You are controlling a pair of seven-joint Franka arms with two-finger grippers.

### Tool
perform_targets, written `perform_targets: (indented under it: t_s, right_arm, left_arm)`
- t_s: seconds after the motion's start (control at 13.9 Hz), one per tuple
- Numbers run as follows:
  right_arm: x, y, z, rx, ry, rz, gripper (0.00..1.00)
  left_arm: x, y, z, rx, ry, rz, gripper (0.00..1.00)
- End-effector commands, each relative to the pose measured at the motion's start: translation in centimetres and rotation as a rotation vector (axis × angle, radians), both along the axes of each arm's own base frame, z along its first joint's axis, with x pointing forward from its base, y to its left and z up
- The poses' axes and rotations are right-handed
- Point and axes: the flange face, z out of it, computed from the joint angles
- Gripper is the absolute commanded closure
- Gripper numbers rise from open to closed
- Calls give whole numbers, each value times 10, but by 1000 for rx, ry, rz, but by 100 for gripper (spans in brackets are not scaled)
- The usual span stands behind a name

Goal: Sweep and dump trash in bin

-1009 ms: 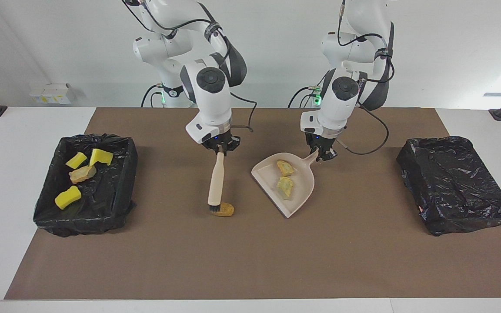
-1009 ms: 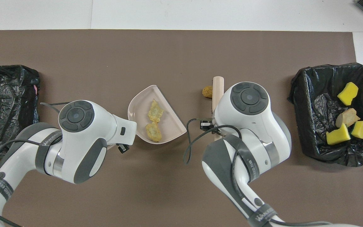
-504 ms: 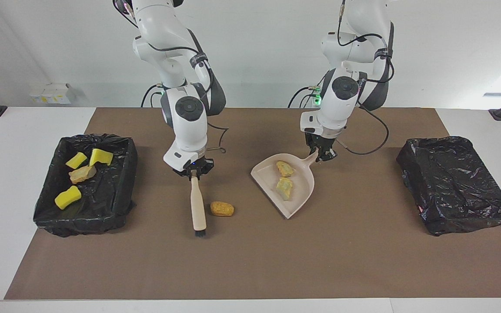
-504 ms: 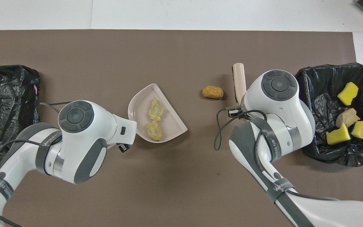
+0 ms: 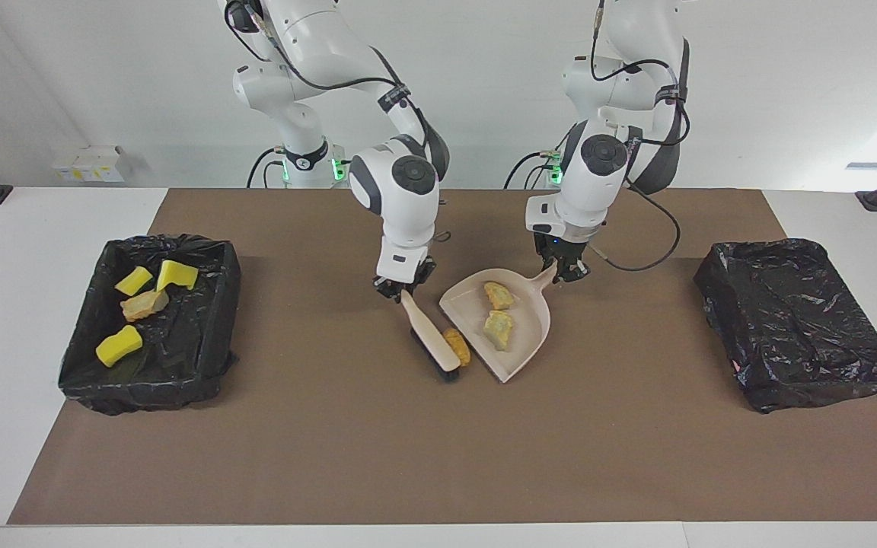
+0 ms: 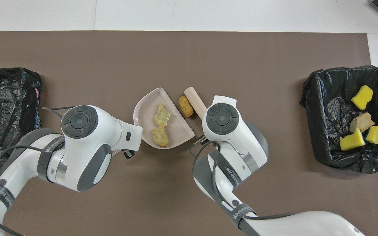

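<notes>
You have the right gripper (image 5: 400,290) clamped on the handle of the brush (image 5: 429,336), which slants down to the brown mat (image 5: 408,457) with its bristles against 1 orange-brown nugget (image 5: 456,346) lying just beside the open lip of the dustpan (image 5: 524,346). Your left gripper (image 5: 564,269) is clamped on the dustpan's handle, and 2 crumbly lumps (image 5: 499,310) sit in the pan. At the right arm's end of the mat, the open black-lined bin (image 5: 202,358) holds 4 scraps (image 5: 141,304), 3 yellow and 1 tan. A covered black bin (image 5: 796,320) sits at the left arm's end.
</notes>
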Motion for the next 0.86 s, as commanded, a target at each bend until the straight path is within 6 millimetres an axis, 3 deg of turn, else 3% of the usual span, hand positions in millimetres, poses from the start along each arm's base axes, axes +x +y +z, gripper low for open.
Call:
perform_targets:
  t_s: [0.0,0.14,0.43,0.65,0.79]
  right_arm:
    - [-32,20,13,46,35,35,100]
    - [-39,36,23,88,46,16,100]
    - [-41,17,69,99,44,-29,100]
    - [-44,-12,108,85,51,-90,100]
    - [-57,-13,116,53,69,-239,100]
  left_arm:
    - [-7,3,5,-17,-15,12,100]
    - [-5,4,5,-17,-15,17,100]
    - [11,24,7,-29,-40,66,100]
    - [25,37,14,-108,-85,151,100]
    - [33,44,22,-148,-129,193,100]
